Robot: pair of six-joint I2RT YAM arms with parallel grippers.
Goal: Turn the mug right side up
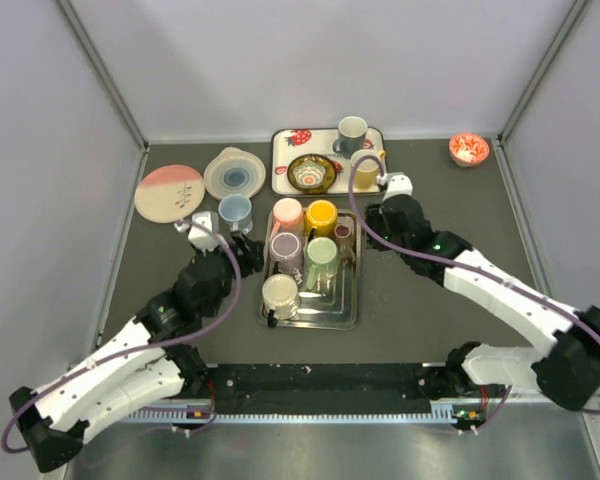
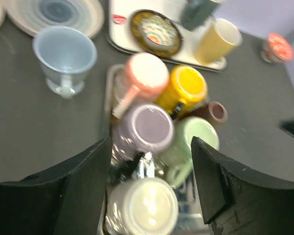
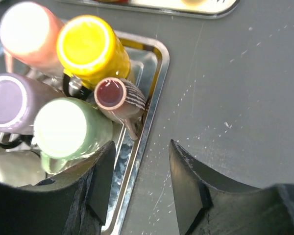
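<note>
Steel tray holds the mugs bases up and packed together, with the blue mug upright on the table just left of it. Your left gripper and right gripper both stand parted, holding nothing.

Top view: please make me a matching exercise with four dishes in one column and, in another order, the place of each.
Things:
1. blue mug
2. green mug
3. grey mug
4. red bowl

Places:
A. bottom up in the metal tray
B. on the white tray at the back
C. alone, near the back right corner
D. open side up, just left of the metal tray

Pairs: 1-D, 2-A, 3-B, 4-C
</note>
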